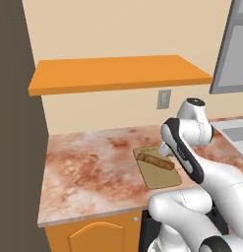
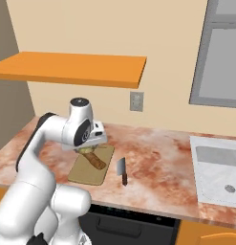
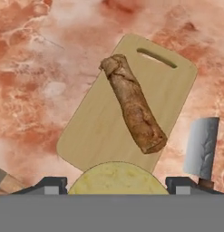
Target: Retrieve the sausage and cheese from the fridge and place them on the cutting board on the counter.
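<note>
Sausage (image 3: 133,108), brown and wrinkled, on cutting board (image 3: 99,131); tool (image 3: 114,185) clasping pale-yellow cheese (image 3: 114,180).

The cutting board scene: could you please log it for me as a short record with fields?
cutting board: flat on the counter
sausage: lying diagonally on the board
cheese: pale yellow round piece between the gripper fingers, above the board's near edge
gripper: closed on the cheese
knife: on the counter beside the board, not touching it
sink: set into the counter

Even bright rendered light, soft shadows, sharp
</note>
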